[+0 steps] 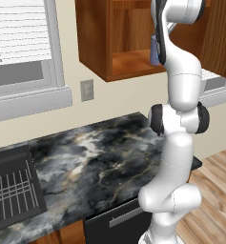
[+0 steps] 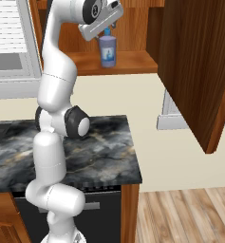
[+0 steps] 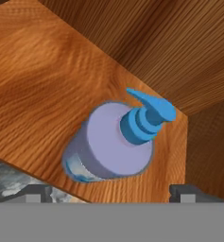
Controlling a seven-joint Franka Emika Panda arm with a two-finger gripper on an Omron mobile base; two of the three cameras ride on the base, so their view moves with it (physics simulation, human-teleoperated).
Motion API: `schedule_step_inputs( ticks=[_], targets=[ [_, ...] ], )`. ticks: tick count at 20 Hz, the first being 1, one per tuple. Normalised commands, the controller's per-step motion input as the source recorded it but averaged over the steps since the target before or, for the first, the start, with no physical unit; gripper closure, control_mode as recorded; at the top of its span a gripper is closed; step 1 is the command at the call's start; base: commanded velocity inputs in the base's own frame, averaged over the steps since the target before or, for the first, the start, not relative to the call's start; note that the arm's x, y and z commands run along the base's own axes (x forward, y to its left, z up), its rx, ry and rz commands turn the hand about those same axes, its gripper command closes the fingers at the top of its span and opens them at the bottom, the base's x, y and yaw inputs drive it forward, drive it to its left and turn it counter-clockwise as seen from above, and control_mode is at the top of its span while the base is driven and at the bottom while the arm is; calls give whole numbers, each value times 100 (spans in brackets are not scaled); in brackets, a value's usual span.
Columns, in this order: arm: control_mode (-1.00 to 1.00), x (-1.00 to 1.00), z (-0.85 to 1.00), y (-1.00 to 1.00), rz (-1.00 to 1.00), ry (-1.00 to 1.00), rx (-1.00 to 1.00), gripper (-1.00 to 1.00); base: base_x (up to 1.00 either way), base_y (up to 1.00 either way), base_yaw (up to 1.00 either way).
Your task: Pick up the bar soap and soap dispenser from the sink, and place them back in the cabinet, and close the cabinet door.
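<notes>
The soap dispenser (image 2: 107,51) stands upright on the cabinet (image 1: 97,43) shelf. The jaws (image 2: 106,27) hang just above its pump, spread wide, holding nothing. It looks light, rigid, smooth and tippy; the cylindrical body offers the surest hold.

Warm wood, dark marble, one spot of blue

The cabinet (image 1: 93,43) is reddish-brown outside, with a lighter orange-brown grained shelf inside, and the cabinet door (image 2: 194,66) at the right is a darker brown of the same grain. On the shelf, the soap dispenser (image 3: 111,142) has a lilac-purple body, a bright blue pump top and a pale blue label. The counter (image 1: 100,162) is black marble veined with grey, white and faint gold. The sink (image 1: 12,190) at the left is black with pale grey rack wires. The wall (image 1: 114,95) is cream, the floor (image 2: 190,218) light striped wood.
</notes>
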Motion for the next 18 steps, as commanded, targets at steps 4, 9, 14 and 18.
schedule_step_inputs(
  ticks=[4,9,14,18],
  targets=[
    [-100,-17,0,0,0,0,0,-100,0,0,0],
    [-100,-32,0,0,0,0,0,-100,0,0,0],
    [-100,-57,0,0,0,0,0,-100,0,0,0],
    [-100,-77,-1,0,-1,0,0,-100,0,0,0]
  ],
)
